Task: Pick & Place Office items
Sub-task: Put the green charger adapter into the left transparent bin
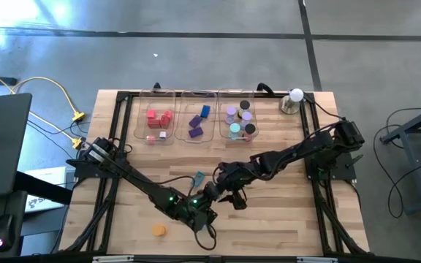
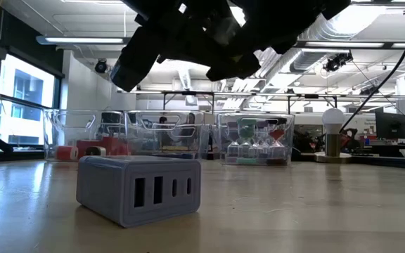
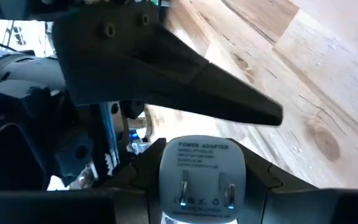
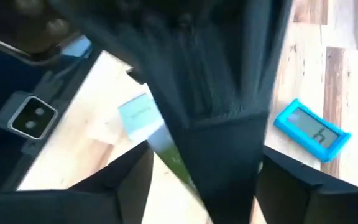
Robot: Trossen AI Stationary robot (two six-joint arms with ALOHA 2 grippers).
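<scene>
A pale grey power adapter [image 2: 139,188] lies flat on the table near its near edge. In the left wrist view another adapter [image 3: 202,177] shows its plug side. My left gripper [image 1: 198,216] holds that adapter, one finger on each side of it. My right gripper [image 1: 229,191] is open just beyond it, with the left arm's dark body between its fingers [image 4: 126,180]; whether they touch does not show. An orange disc [image 1: 158,229] and a small blue display device [image 4: 312,134] lie on the table.
Three clear trays stand along the far edge, holding red and pink blocks [image 1: 158,118], purple and blue blocks [image 1: 198,120] and small sand timers. A white ball on a metal base [image 1: 294,99] stands at the far right corner. Bare wood lies right of the grippers.
</scene>
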